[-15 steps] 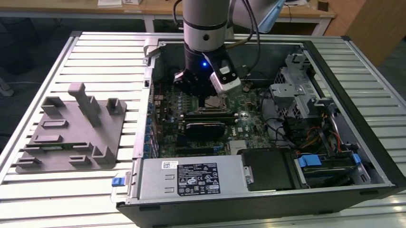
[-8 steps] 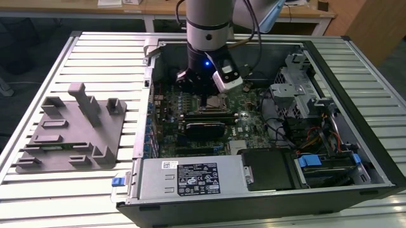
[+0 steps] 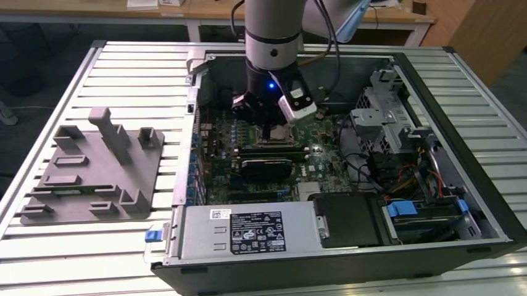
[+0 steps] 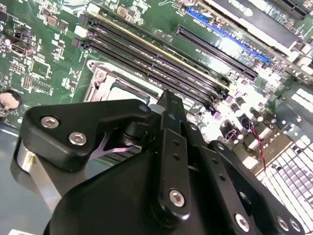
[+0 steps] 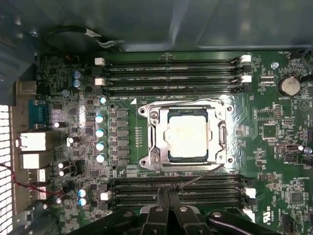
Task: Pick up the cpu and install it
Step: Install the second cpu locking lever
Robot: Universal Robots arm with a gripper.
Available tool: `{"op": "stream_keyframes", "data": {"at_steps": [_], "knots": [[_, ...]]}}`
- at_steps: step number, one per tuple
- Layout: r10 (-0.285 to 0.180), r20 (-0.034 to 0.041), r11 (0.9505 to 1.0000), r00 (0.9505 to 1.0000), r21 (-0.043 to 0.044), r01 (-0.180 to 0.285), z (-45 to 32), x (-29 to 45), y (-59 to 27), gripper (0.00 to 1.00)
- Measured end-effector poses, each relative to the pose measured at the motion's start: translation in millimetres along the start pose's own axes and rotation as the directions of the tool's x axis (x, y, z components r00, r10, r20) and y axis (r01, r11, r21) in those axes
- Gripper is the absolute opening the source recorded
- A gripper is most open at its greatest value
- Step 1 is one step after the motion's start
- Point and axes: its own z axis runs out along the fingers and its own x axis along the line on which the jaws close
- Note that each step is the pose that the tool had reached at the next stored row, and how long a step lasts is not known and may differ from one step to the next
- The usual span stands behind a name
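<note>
Cpu [image 5: 188, 135] seated in socket frame [image 5: 152, 136], 12 o'clock of your gripper [image 5: 168, 208] | fingers together, empty | install looks done, latch unconfirmed

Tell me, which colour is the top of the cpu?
Shiny silver; the cpu shows best in the first wrist view.

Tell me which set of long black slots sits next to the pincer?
The set beside the pincer, below the cpu; the other set lies beyond the chip.

The case [image 3: 461, 154] lies on the table [image 3: 123, 74], tray [image 3: 91, 172] at its 9 o'clock in the exterior view; cpu [image 5: 188, 133] sits in the socket [image 5: 154, 142].
</note>
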Motion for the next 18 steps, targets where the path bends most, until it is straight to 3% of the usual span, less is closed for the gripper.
{"op": "stream_keyframes", "data": {"at_steps": [18], "knots": [[-0.034, -0.0001, 0.9994, 0.9994, -0.0009, 0.034, 16.9, 3.1, -0.3, 0.11]]}}
